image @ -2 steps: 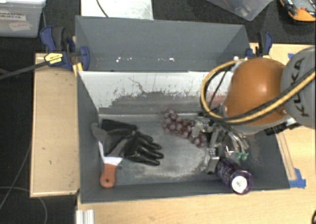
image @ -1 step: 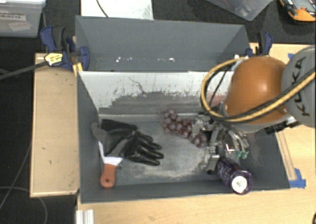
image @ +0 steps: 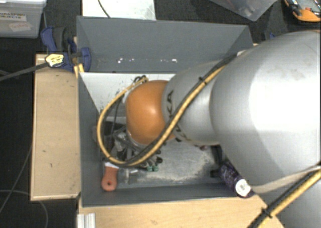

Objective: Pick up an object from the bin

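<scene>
Gripper (image: 124,164) low left | orange cylinder (image: 109,180) beside | purple bottle (image: 229,176) under arm (image: 261,121)

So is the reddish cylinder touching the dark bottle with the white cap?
Apart. The camera view shows the reddish cylinder in the lower left corner and the dark bottle at lower right, bare bin floor between them.

The gripper (image: 124,164) hangs beside an orange cylinder (image: 109,180) in the bin (image: 160,46).
</scene>
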